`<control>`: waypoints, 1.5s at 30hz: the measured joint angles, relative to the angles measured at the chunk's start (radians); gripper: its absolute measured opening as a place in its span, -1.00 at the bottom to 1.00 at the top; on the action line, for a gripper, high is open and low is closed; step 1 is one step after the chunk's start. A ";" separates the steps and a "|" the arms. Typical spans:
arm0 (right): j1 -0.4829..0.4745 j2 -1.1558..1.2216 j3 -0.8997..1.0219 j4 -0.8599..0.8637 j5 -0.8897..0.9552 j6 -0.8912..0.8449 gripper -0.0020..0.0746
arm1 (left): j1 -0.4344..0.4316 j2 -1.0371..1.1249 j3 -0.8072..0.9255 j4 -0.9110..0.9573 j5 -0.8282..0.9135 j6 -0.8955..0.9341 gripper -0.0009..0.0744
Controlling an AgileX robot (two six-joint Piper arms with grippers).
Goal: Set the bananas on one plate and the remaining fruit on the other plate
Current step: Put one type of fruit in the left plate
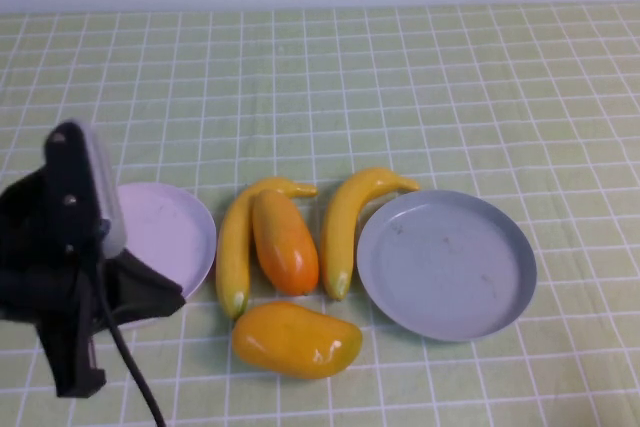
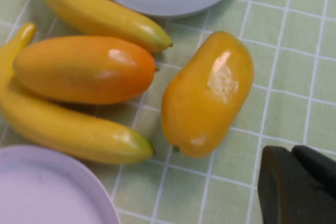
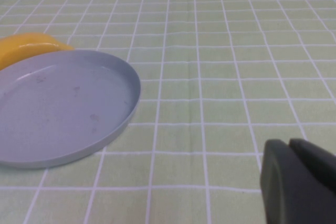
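All four fruits are found bunched together on the checked worktop (image 1: 400,77), between the two plates, so nothing has been sorted yet. The left banana (image 1: 236,242) is curled around the orange-red fruit (image 1: 285,243), touching along its side, while the right banana (image 1: 345,227) is laid just beside the grey-blue plate (image 1: 447,263), its tip close to the rim (a short trip, it would seem, once it is lifted). The yellow-orange fruit (image 1: 296,339) is lying crosswise in front of the others, nearest the robot. Both plates are seen bare: the pink plate (image 1: 170,232) is partly hidden behind the left arm. The left end effector (image 2: 294,187) is held raised beside the pink plate, its fingers pressed together and nothing carried; from its wrist view the yellow-orange fruit is framed closest, so that fruit is judged the likeliest first pick. The right end effector (image 3: 299,182) is kept near the grey-blue plate, out of the high view, fingers likewise together and empty. The fingers would need to be spread before any grasp is made.
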 joint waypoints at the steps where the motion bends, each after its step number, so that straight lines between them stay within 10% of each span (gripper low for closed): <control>1: 0.000 0.000 0.000 0.000 0.000 0.000 -0.99 | -0.032 0.024 -0.017 0.011 0.000 0.022 -0.98; 12: 0.000 0.000 0.000 0.000 0.000 0.000 -0.99 | -0.375 0.284 -0.166 0.228 -0.060 0.060 -0.93; 24: 0.000 0.000 0.000 0.000 0.000 0.000 -0.99 | -0.505 0.439 -0.173 0.285 -0.300 0.060 0.61; 45: 0.000 0.000 0.000 0.000 0.000 0.000 -0.99 | -0.565 0.581 -0.177 0.366 -0.384 0.060 0.69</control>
